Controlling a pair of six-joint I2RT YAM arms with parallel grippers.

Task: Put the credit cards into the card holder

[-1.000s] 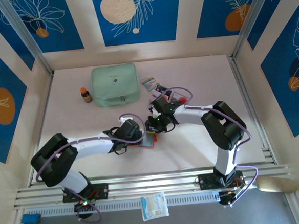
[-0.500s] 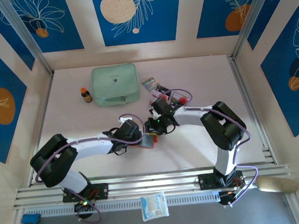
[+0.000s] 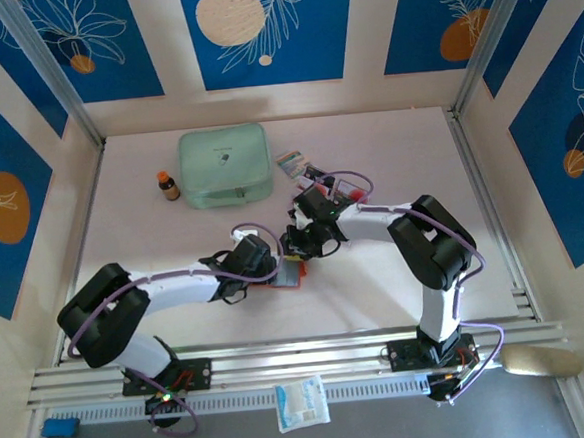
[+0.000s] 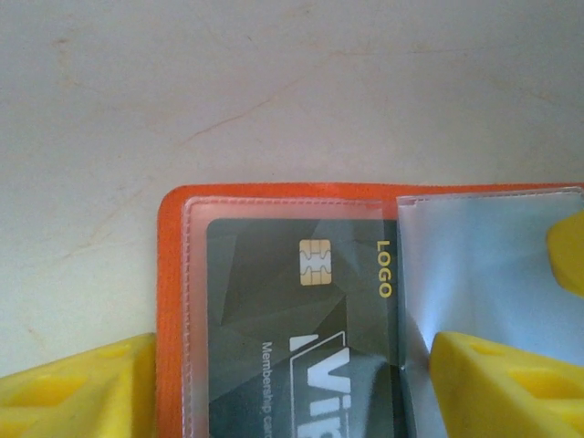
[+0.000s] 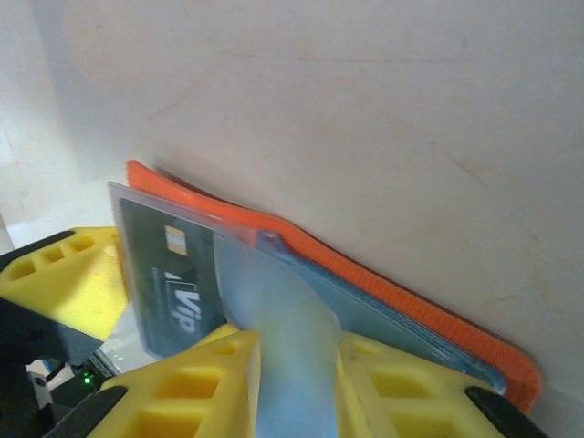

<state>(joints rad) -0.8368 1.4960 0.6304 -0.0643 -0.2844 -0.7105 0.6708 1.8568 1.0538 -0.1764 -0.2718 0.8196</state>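
Straddling the open card holder (image 4: 170, 310) on the table (image 4: 274, 91) with my left jaws spread wide, I am pinching its clear sleeve (image 5: 278, 310) in my narrow right jaws; one credit card (image 4: 292, 319) is lying sleeved inside.

Bare tabletop (image 3: 491, 190) is offered along the right side of the overhead view, and more is found at middle left and in the strip at lower centre, ahead of the rails. The centre is crowded: the left gripper (image 3: 278, 268) and right gripper (image 3: 296, 251) are set nose to nose over the card holder (image 3: 292, 275), and no gap can be made out between them. Upper centre is blocked by the mint-green pouch (image 3: 225, 165), with the small bottle (image 3: 168, 186) just left of it. To the pouch's right lie the striped packet (image 3: 291, 162) and the credit cards (image 3: 353, 191) — partly overhung by the right arm (image 3: 382, 218).
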